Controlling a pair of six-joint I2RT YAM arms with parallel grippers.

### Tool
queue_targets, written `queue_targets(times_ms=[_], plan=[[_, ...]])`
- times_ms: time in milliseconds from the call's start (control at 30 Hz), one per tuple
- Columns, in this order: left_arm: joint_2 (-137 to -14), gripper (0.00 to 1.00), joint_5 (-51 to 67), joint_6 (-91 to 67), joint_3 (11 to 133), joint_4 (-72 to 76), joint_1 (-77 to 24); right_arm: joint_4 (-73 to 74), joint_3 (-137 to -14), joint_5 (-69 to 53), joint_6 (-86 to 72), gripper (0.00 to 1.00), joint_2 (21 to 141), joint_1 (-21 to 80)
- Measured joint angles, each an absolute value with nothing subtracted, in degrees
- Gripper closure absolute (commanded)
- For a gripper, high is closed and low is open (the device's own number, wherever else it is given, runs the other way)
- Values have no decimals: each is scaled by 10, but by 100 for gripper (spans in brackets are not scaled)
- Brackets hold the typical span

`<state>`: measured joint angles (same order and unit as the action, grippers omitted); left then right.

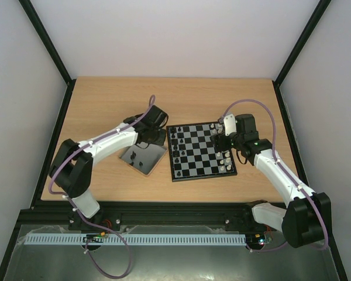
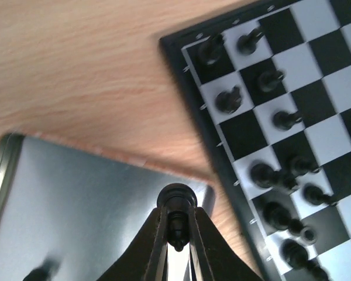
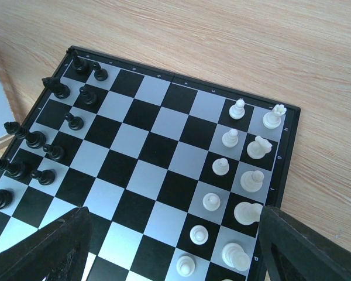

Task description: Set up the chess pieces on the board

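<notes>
Chess pieces on show: black men [image 3: 32, 140] crowd the board's [image 3: 146, 146] left two columns in our right wrist view, and white men [image 3: 240, 158] fill its right two. Our left gripper [image 2: 176, 225] is pinched tight on one black chessman [image 2: 175, 202], up over the corner of the grey metal tray [image 2: 76, 193] just beside the board. Our right gripper [image 1: 225, 140] hangs above the white side, jaws spread wide, nothing in them. Board and tray sit on the wooden table [image 1: 105, 105].
</notes>
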<state>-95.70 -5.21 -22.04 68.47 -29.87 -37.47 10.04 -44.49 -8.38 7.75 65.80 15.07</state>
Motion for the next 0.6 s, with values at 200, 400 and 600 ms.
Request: queue_targets(times_ms=[200, 400, 600], plan=[[-1014, 98, -39, -220, 750, -295, -387, 100, -445, -84, 78, 21, 660, 151], [-1063, 98, -26, -220, 781, -297, -391, 100, -445, -84, 78, 21, 660, 151], [-1087, 98, -13, -220, 801, -298, -393, 100, -445, -84, 80, 21, 660, 151]])
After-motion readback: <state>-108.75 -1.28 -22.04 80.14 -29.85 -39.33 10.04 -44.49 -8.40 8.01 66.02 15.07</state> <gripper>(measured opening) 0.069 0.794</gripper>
